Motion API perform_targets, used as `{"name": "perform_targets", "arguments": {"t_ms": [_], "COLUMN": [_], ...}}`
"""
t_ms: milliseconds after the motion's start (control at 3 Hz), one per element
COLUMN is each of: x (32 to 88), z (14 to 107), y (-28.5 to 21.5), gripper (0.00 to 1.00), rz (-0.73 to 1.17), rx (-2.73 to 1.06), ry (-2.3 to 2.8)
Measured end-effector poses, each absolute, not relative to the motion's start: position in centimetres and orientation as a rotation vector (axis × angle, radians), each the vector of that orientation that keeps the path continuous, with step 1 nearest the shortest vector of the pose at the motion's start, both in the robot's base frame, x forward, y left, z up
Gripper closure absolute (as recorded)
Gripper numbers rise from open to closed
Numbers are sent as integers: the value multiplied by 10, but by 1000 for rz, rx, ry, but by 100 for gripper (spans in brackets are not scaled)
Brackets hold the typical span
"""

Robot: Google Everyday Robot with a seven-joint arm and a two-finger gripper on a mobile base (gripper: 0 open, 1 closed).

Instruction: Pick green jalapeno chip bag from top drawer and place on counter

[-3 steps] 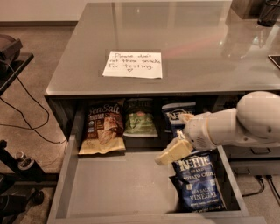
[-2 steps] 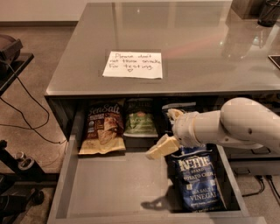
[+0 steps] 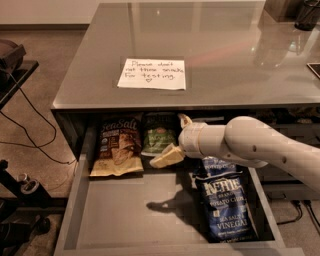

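The green jalapeno chip bag (image 3: 158, 136) lies at the back of the open top drawer (image 3: 125, 215), between the tan Sea Salt bag and the arm. My gripper (image 3: 172, 140) reaches in from the right at the bag's right edge, low over the drawer. One pale finger (image 3: 167, 156) lies by the bag's lower right corner; the other finger (image 3: 185, 120) points up toward the counter's underside. The bag's right side is partly hidden behind the gripper. The counter (image 3: 225, 55) above carries a white handwritten note (image 3: 152, 74).
A tan Sea Salt bag (image 3: 118, 146) lies at the drawer's back left. A blue Kettle bag (image 3: 225, 202) lies at the right under my arm (image 3: 250, 145). Dark objects stand at the counter's far right corner (image 3: 305, 12). Cables and a stand are on the floor at left (image 3: 20, 165).
My arm has moved left and toward the drawer's back, from above the blue Kettle bag to the green bag's right edge.
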State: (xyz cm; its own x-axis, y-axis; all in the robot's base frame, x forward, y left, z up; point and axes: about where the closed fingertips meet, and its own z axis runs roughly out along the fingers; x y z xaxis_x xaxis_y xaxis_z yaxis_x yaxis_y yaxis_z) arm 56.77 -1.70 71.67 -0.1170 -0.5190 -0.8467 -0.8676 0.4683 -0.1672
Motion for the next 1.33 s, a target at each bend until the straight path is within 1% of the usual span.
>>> {"name": "perform_targets", "arguments": {"t_ms": [667, 1333], "x": [620, 650], "z": [695, 665], "y": [-15, -22], "gripper": [0, 0], "rz": [394, 375], "rx": [-1114, -1064], "ry": [1778, 1879]}}
